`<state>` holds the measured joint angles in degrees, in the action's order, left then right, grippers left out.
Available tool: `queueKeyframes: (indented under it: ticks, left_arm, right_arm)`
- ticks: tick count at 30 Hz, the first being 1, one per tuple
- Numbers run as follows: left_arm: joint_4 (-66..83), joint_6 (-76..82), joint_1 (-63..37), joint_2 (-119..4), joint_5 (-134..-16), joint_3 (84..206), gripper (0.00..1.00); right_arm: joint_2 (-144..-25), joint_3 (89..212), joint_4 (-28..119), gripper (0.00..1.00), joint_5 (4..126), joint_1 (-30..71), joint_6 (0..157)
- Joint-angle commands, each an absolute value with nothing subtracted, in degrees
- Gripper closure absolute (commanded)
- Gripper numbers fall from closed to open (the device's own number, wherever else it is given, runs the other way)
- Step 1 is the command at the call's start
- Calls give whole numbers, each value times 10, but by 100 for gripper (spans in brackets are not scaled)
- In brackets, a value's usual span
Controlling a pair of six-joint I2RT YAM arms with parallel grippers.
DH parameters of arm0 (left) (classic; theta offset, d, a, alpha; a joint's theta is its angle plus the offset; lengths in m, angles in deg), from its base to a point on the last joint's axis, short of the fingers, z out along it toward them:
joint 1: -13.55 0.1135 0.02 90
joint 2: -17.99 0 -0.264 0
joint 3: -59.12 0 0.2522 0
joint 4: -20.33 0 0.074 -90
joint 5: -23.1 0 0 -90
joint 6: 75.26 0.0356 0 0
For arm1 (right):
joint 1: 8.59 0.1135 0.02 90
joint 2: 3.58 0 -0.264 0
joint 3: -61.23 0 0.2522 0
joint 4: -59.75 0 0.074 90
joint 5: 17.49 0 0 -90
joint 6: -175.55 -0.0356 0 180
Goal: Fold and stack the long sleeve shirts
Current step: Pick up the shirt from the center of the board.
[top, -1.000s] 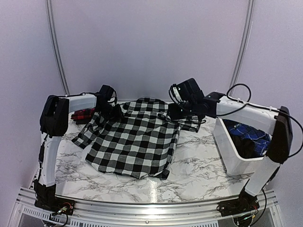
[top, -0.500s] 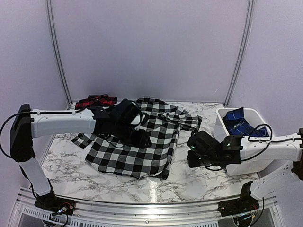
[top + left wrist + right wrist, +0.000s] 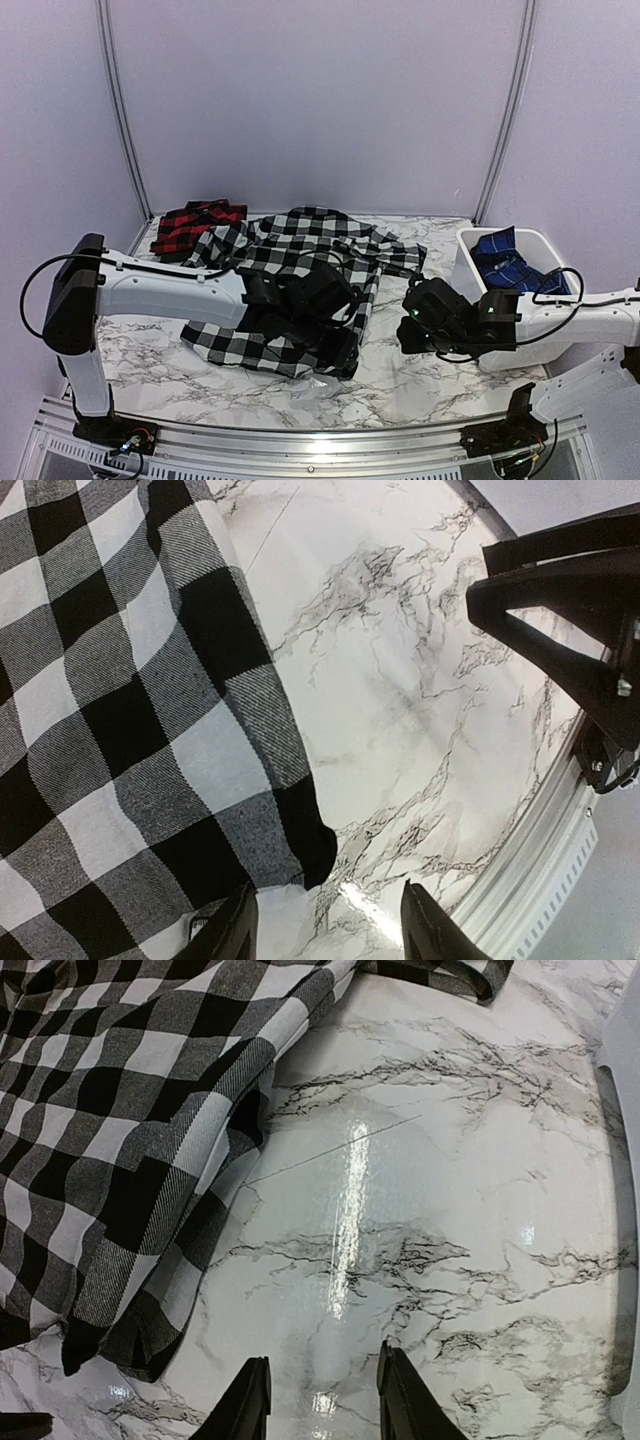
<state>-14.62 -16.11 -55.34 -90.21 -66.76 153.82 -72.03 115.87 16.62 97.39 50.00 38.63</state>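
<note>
The black-and-white checked long sleeve shirt (image 3: 300, 255) lies spread on the marble table. Its front right hem corner (image 3: 300, 845) shows in the left wrist view. My left gripper (image 3: 342, 352) hovers at that corner. It (image 3: 325, 935) is open, with the corner just ahead of its left finger and nothing between the jaws. My right gripper (image 3: 408, 335) is low over bare marble, to the right of the shirt's edge (image 3: 150, 1130). It (image 3: 325, 1400) is open and empty. The red-and-black shirt (image 3: 192, 225) lies bunched at the back left.
A white bin (image 3: 470, 290) holding a blue plaid garment (image 3: 505, 262) stands at the right, beside my right arm. Its wall (image 3: 628, 1160) edges the right wrist view. The table's metal rail (image 3: 300, 440) runs along the front.
My left arm swung from the back left across the shirt to its front right corner. My right arm pulled back from the shirt's far side toward the bin. The left jaws widened.
</note>
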Motion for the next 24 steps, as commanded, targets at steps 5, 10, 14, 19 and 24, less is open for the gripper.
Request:
queueKeyframes:
  ticks: [5,10,14,19,24]
  left_arm:
    - [-162,-168,-562,-971,-572,1597,61]
    - [-162,-172,-545,-949,-523,1599,88]
    - [-152,-170,-504,-922,-552,1574,97]
    - [-102,-159,-460,-900,-658,1527,99]
    - [-68,-165,-434,-892,-746,1507,100]
  right_arm:
    - [-747,1160,213,68,958,503,385]
    - [-780,1170,224,71,953,517,400]
    - [-805,1171,254,73,942,526,414]
    - [-842,1193,299,73,940,547,440]
    - [-884,1211,353,64,945,568,463]
